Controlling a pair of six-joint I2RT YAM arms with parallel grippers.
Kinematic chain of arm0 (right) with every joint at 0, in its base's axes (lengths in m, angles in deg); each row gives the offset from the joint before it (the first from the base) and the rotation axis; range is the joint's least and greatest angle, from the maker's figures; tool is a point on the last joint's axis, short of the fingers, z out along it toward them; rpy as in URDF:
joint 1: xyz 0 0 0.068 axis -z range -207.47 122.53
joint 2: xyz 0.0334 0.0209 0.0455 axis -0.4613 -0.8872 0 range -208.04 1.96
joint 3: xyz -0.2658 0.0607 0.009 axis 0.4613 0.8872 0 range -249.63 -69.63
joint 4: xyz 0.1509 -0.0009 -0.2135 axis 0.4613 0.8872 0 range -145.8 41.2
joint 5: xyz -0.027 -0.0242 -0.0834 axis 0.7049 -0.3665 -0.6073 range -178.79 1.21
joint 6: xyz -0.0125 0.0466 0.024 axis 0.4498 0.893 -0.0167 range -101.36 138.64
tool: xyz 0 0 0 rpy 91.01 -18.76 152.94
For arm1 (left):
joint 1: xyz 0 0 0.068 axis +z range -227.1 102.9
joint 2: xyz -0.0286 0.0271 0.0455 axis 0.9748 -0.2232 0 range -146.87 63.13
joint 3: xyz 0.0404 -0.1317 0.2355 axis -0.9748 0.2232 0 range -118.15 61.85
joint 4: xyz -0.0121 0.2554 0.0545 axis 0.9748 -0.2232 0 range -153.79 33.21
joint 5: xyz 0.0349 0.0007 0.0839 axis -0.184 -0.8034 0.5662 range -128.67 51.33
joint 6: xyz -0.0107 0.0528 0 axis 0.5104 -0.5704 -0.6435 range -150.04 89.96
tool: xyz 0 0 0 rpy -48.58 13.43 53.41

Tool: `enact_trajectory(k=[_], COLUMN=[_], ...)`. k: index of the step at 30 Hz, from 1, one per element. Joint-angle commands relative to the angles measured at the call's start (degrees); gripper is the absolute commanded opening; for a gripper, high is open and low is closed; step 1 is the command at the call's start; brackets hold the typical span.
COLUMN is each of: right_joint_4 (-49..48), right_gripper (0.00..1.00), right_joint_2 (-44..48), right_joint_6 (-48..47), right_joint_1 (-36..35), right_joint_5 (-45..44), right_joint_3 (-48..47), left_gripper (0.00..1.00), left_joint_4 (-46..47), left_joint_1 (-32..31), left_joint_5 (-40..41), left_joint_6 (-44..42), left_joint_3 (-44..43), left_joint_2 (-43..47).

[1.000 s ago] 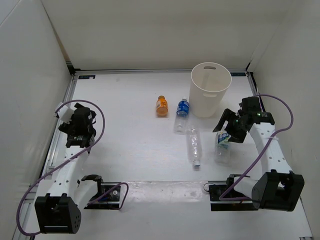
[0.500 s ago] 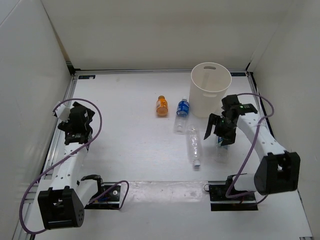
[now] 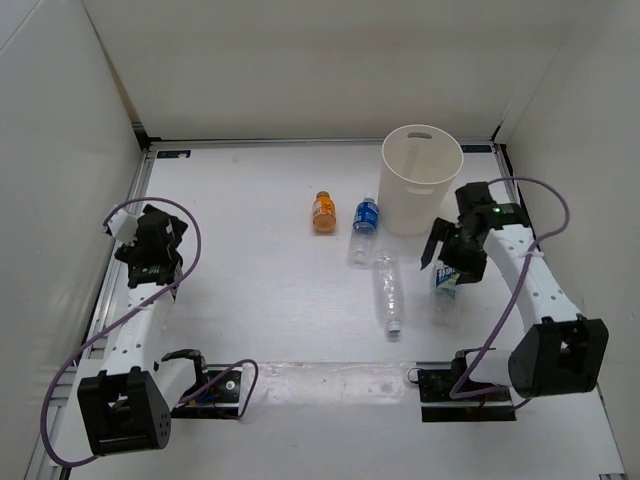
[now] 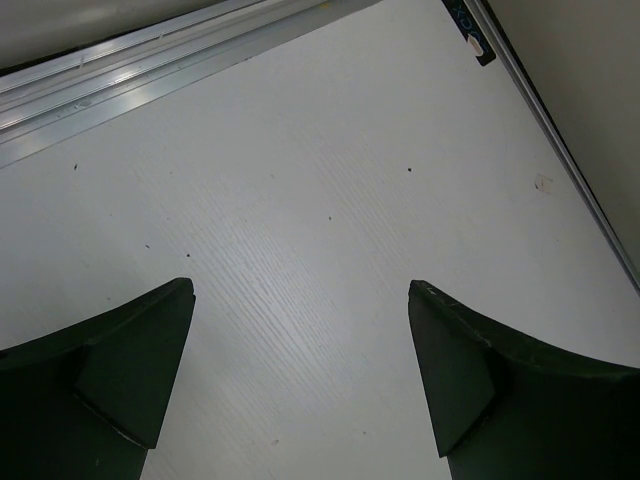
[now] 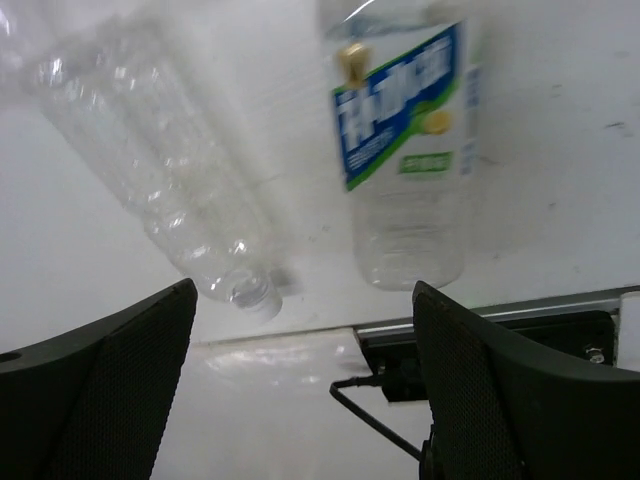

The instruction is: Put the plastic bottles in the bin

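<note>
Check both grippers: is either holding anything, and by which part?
Nothing is held. The left gripper is open over the table; the right gripper is open above the labelled bottle.

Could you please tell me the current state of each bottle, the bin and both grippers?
Bin: upright, nothing seen inside.
Orange bottle: on the table, not binned.
Blue-labelled bottle: standing on the table.
Label-less clear bottle: lying flat, ungripped.
Blue-and-green-labelled bottle: standing upright, ungripped.
Right gripper: open, above that last bottle.
Left gripper: open, over bare table.
</note>
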State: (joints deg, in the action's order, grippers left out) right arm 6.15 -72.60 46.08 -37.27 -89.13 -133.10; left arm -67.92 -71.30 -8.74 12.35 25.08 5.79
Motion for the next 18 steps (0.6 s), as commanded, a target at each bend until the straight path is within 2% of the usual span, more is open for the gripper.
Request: enact_trajectory(k=[1, 3, 4, 7, 11, 12, 18], right_joint_4=[3.00, 2.82, 2.47, 1.59, -0.34, -1.47, -1.92], right_gripper=[0.90, 0.90, 0.90, 0.90, 0.90, 0.90, 0.90], right_joint_2=[0.92, -0.05, -1.71, -5.13, -9.19, -9.98, -18.85], right_joint_6=[0.86, -0.19, -0.46, -1.95, -2.92, -2.92, -2.92], right_joint_1=[7.65, 8.84, 13.62, 16.39, 17.27, 17.01, 14.29], right_joint_5=[-3.18, -2.65, -2.56, -2.39, -0.28, 2.51, 3.06], right_joint_3=[-1.58, -0.61, -0.44, -0.26, -0.79, -1.57, -4.30], left_gripper=[0.99, 0.99, 0.99, 0.99, 0.99, 0.99, 0.99], left_joint_4=[0.77, 0.06, -0.29, -1.17, -1.17, -0.99, -1.87], left_joint_1=[1.14, 1.40, 1.49, 1.49, 1.67, 1.67, 1.67], left_joint_5=[-1.45, -1.46, -1.46, -1.89, -2.33, -2.25, -2.34], left_joint_6=[1.20, 1.38, 1.90, 2.26, 2.52, 2.69, 3.75], left_joint_3=[0.82, 0.83, 0.91, 0.74, 0.21, 0.12, 0.21], left_joint_2=[0.04, 0.13, 0.30, 0.21, -0.05, -0.14, 0.21])
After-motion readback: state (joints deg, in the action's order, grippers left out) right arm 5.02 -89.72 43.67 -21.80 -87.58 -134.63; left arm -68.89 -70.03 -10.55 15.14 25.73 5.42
